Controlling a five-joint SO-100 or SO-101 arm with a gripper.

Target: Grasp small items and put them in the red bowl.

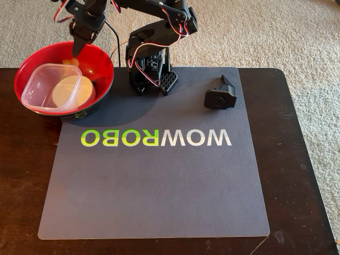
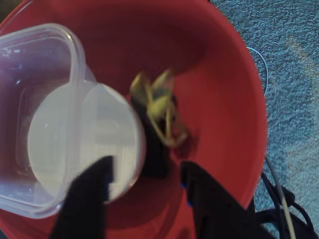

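The red bowl stands at the mat's far left corner and fills the wrist view. Inside it lie a clear square tub, a small white round dish and a blurred yellow clip pair. A dark piece sits under the clips. My gripper hangs over the bowl, open, with nothing held between its fingers. One black printed part rests on the mat to the right of the arm's base.
The arm's base stands at the far edge of the grey WOWROBO mat, which lies on a dark wooden table. Carpet surrounds the table. Red-white wires run along the arm.
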